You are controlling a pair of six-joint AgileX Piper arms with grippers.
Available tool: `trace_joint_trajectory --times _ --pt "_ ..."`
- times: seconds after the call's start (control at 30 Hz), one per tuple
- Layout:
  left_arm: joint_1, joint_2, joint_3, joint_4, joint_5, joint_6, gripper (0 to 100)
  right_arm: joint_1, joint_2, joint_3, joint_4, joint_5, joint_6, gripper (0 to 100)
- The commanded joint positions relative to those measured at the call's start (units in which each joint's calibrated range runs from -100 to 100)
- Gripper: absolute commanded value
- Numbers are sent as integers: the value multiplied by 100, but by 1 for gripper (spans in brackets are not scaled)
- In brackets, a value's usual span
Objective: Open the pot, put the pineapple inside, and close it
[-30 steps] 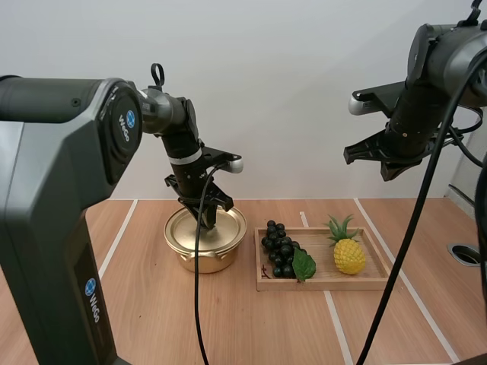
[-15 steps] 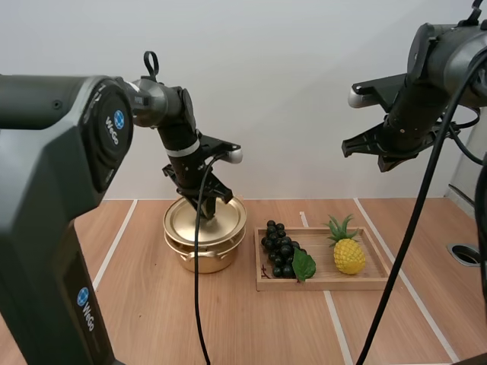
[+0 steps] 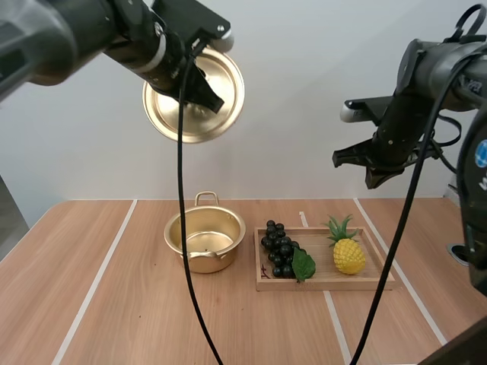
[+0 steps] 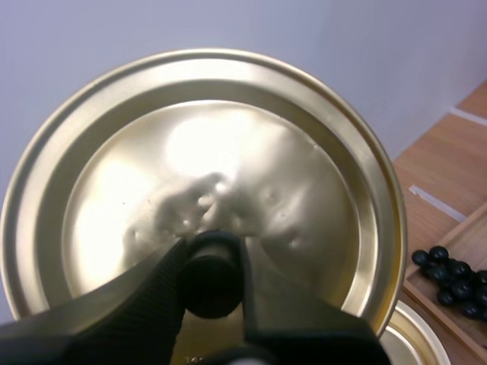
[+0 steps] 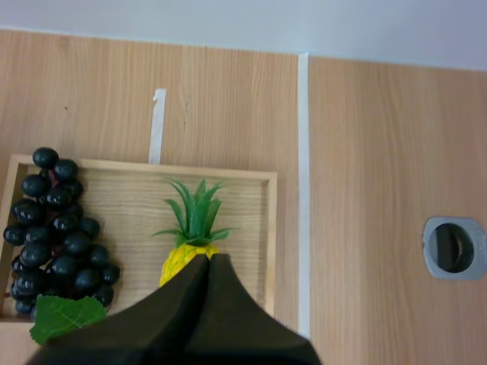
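Showing lid removal done: the left gripper (image 4: 211, 275) pinches the round golden metal lid (image 3: 171, 114) by its knob (image 4: 210, 293), high above the open golden pot (image 3: 205, 242). Fingers together and empty, the right gripper (image 5: 209, 266) hangs over the yellow pineapple (image 3: 348, 255) in its wooden tray (image 3: 327, 283); loading and closing remain.

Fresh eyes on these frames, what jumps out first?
The round gold metal lid, held high above the table, its black knob pinched by the left gripper. Below it the gold pot stands open beside the wooden tray holding the yellow pineapple and dark grapes; the shut right gripper hangs over the pineapple.
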Motion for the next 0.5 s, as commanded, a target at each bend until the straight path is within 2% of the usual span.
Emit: trace_joint_trajectory --times 0.0,0.23,0.27,0.3,0.47 --pt "-16 -504 -53 -99 -581 95 0 -22 158 -12 92 327 -18 0" --pt "-16 -851 -928 -87 -108 95 0 -22 539 -12 220 407 -9 0" --pt "-16 -834 -1159 -87 -2 95 0 -22 568 -12 220 407 -9 4" --pt "-16 -802 -1398 -87 111 95 0 -22 569 -12 220 407 -9 12" --pt "-10 -588 -2668 -87 848 95 0 -22 582 -12 387 407 -9 69"
